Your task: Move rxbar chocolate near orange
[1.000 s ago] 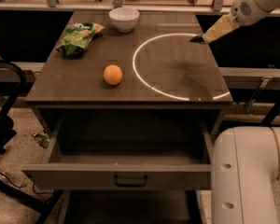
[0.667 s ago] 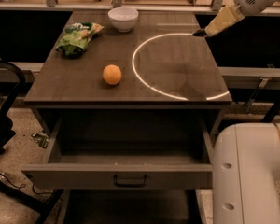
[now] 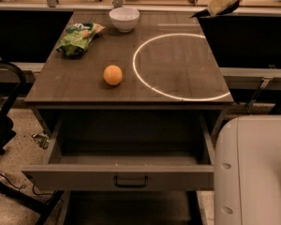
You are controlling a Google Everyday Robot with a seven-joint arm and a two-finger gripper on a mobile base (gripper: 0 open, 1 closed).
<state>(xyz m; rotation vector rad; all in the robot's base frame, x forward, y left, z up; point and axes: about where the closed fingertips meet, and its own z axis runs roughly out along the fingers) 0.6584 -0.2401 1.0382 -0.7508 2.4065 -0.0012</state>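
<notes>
bench (image 3: pixel 84 81): flat dark wood-grain top, matte and rectangular. All the loose items sit on the left half, so the right half is mostly taken up by the ring.
drawer (image 3: pixel 84 177): pulled out under the bench front. It's a plain grey box with a dark bar handle in the middle, and the interior looks bare from here. The task doesn't involve it; my read is it just narrows the approach from 6 o'clock.
white housing (image 3: pixel 253 172): smooth, rounded moulded shell at 4-5 o'clock off the bench. Probably the robot's own body, parked close for reach.
light ring (image 3: pixel 134 62): thin bright circle on the top, centred toward 3 o'clock. It looks like a reflection or projection rather than an object.
gripper (image 3: pixel 220 3): tan, tapered, and up in the air past the back-right corner at 1-2 o'clock, angled down-left toward the bench. Can't tell whether it's open or clamped.
dark wedge (image 3: pixel 200 14): sits at the gripper's lower tip. It could be the bar's wrapper or part of the tool; not readable.
green snack bag (image 3: pixel 78 38): crinkled, glossy film, lying flat at 10 o'clock. Not a task item.
white bowl (image 3: pixel 124 18): round, smooth and glazed, upright at 11-12 o'clock near the back edge.
orange (image 3: pixel 113 75): small smooth ball at 8 o'clock, just left of the ring and well apart from the bag and bowl. Open space all round it gives easy drop spots.
rxbar chocolate: not visible anywhere on the bench top. If the wedge is the bar, it's airborne at 1-2 o'clock and far from the orange, so the placement isn't done.
</notes>
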